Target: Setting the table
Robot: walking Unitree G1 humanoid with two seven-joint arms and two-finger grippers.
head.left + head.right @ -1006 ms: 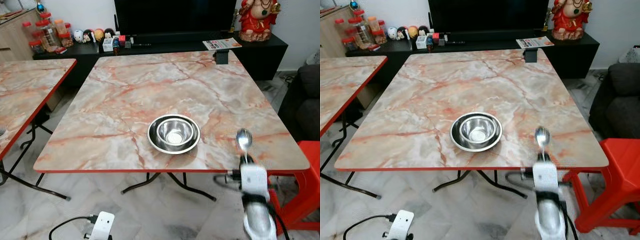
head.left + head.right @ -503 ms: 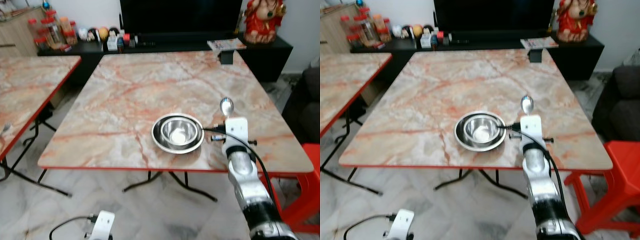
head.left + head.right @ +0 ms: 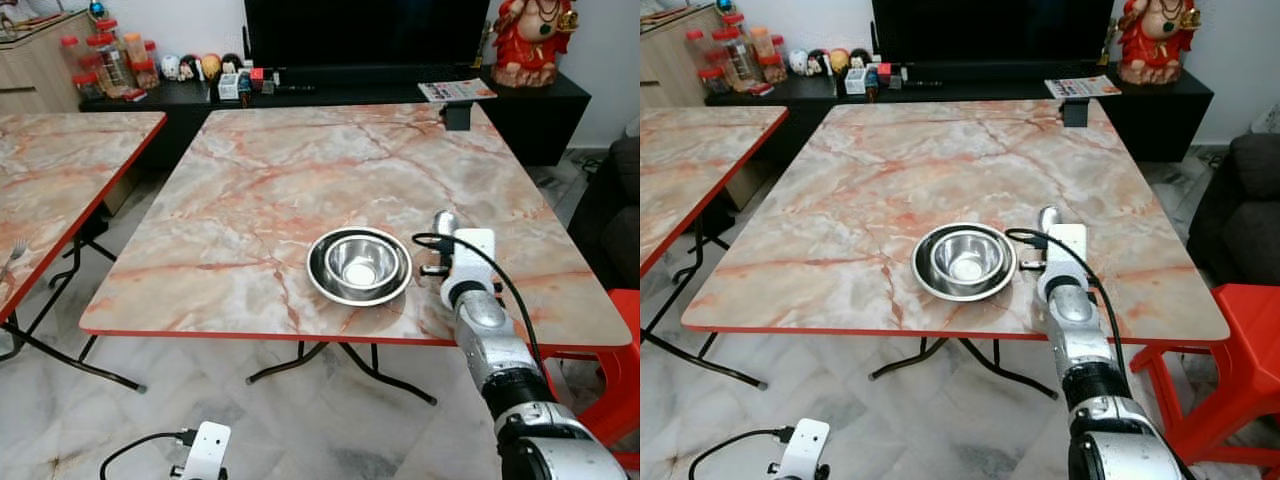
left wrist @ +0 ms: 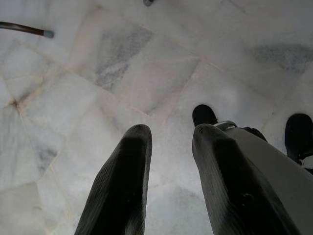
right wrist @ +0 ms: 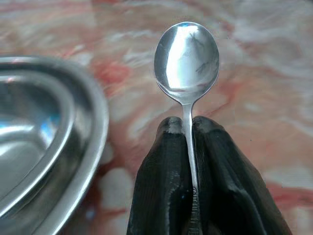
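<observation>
My right gripper clamps the spoon by its handle, bowl forward, over the marble table, at 3 o'clock of the nested steel bowls. My right arm extends forward. My left gripper hangs over the floor, fingers slightly parted.

Shiny steel spoon, bowl-end out, pinched by right gripper, just beside nested steel bowls on marble table.
</observation>
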